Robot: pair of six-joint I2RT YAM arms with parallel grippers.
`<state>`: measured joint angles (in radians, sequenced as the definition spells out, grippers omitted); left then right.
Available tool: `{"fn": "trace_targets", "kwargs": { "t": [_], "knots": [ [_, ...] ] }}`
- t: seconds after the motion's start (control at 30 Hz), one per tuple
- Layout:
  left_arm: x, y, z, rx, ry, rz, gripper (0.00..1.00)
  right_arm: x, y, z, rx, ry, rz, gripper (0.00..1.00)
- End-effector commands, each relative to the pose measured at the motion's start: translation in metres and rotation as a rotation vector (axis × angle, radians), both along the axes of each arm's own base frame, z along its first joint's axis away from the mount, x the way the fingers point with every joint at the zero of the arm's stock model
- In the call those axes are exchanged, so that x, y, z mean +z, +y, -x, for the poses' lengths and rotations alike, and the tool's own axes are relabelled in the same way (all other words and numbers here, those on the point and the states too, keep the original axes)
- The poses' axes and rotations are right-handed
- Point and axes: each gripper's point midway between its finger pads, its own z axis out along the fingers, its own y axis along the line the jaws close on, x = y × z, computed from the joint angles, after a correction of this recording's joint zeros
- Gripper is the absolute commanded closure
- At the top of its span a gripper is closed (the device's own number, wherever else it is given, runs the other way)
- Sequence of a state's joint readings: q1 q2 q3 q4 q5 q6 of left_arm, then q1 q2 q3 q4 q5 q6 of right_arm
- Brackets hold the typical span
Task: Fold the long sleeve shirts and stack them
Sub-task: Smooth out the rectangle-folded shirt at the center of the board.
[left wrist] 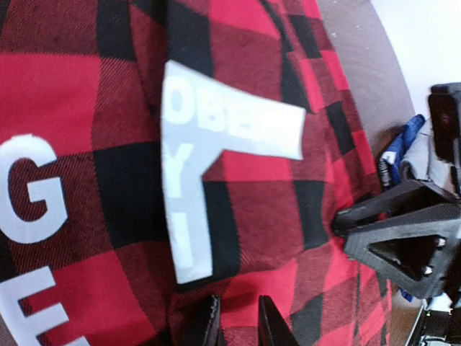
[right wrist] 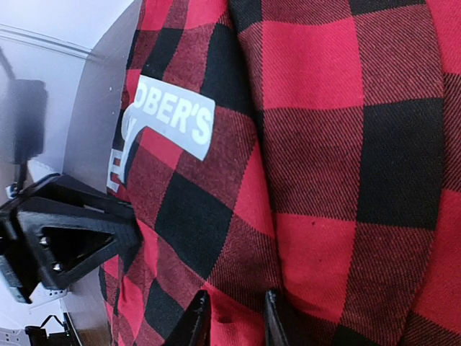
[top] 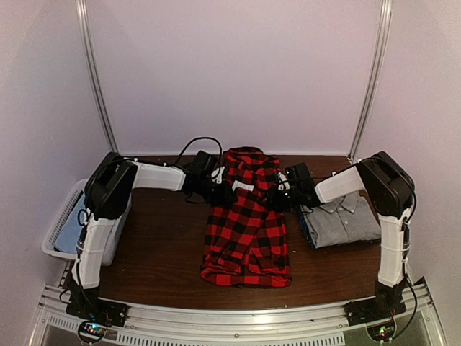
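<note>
Flannel: red-and-black buffalo-check cloth shirt with white block letters (top: 246, 220) lies lengthwise at the middle of the dark brown wooden table (top: 162, 245), sides turned in to a long narrow strip, hem nearest the arm bases.
Grey shirt: plain grey collared button-up (top: 340, 220), already a folded rectangle, rests on a folded blue garment just right of the flannel.
Left gripper: left gripper (left wrist: 234, 324) sits at the flannel's upper left edge; in its wrist view the two fingertips stand close together with red-and-black cloth pinched between them.
Right gripper: right gripper (right wrist: 232, 321) mirrors it at the upper right edge, fingers nearly pressed together on a fold of flannel.
Basket: white slatted plastic basket (top: 59, 223) stands at the table's left edge, something blue inside.
Step in hand: seemingly the lengthwise fold of the flannel, both arms holding the collar end.
Next move: probably calls for lifting both corners together, evenly, and carrying them toward the hem without letting the tucked sides spill open; stacking with the grey shirt is not yet done.
</note>
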<state>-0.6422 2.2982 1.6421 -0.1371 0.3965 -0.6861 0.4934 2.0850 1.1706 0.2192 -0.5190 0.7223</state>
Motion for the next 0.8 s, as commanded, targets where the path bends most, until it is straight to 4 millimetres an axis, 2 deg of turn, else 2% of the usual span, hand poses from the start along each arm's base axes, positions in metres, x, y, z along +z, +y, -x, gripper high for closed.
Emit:
{"fn": "trace_targets", "kwargs": {
  "t": [0.0, 0.17, 0.33, 0.47, 0.63, 0.77],
  "knots": [
    [-0.017, 0.01, -0.017, 0.04, 0.005, -0.032, 0.8, 0.014, -0.008, 0.004, -0.008, -0.034, 0.056, 0.73],
    [-0.031, 0.022, -0.015, 0.067, 0.032, -0.084, 0.8, 0.023, -0.007, 0.011, 0.001, -0.064, 0.085, 0.72],
    [-0.037, 0.032, -0.01, 0.087, 0.045, -0.12, 0.8, 0.0, -0.001, 0.022, 0.027, -0.032, 0.123, 0.73],
    [-0.048, 0.048, -0.001, 0.114, 0.069, -0.16, 0.8, -0.015, 0.002, 0.029, 0.042, -0.01, 0.15, 0.72],
    [-0.058, 0.069, 0.007, 0.142, 0.09, -0.198, 0.81, -0.021, 0.006, 0.03, 0.052, -0.001, 0.163, 0.73],
    [-0.061, 0.087, 0.013, 0.168, 0.087, -0.221, 0.81, -0.018, 0.013, 0.029, 0.063, -0.009, 0.168, 0.72]
  ]
}}
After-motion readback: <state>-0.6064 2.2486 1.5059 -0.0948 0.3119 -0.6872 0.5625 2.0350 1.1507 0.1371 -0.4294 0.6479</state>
